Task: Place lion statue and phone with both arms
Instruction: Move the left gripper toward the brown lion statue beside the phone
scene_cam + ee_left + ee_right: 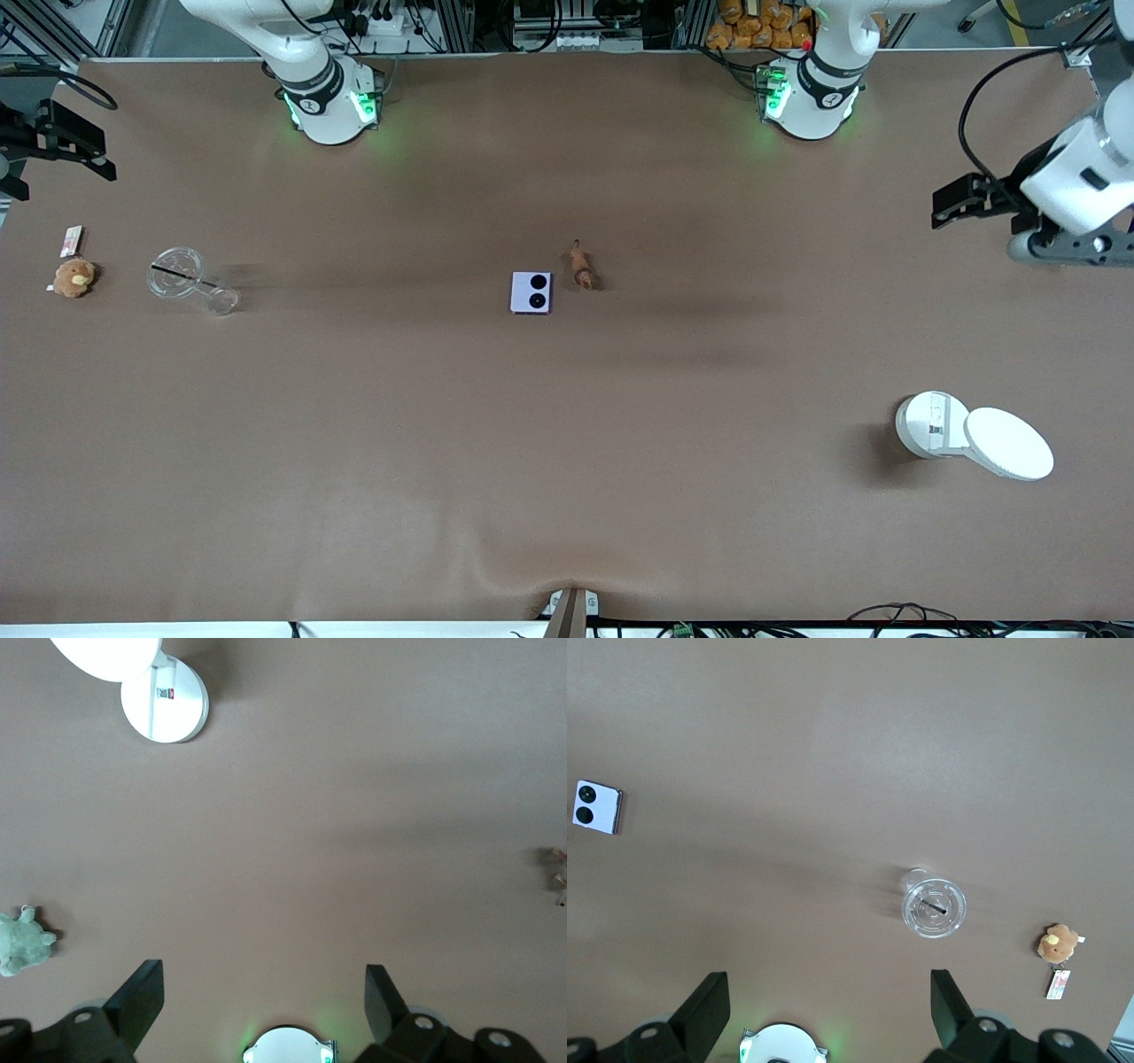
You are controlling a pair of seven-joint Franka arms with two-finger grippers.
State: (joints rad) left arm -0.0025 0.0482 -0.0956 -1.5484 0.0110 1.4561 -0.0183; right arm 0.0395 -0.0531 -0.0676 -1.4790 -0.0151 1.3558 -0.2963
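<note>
The phone (532,292), pale lavender with two black circles, lies flat at the table's middle. It also shows in the right wrist view (598,806). The lion statue (581,266), small and reddish-brown, lies beside it, slightly farther from the front camera and toward the left arm's end. Only its edge shows in the left wrist view (558,877). My left gripper (961,202) (263,992) is open and empty, high over the left arm's end of the table. My right gripper (62,142) (828,997) is open and empty, high over the right arm's end.
A white round case (930,425) with an open lid (1008,443) stands near the left arm's end. A clear plastic cup (182,276) and a tan plush toy (73,277) lie at the right arm's end. A green plush turtle (22,943) shows in the left wrist view.
</note>
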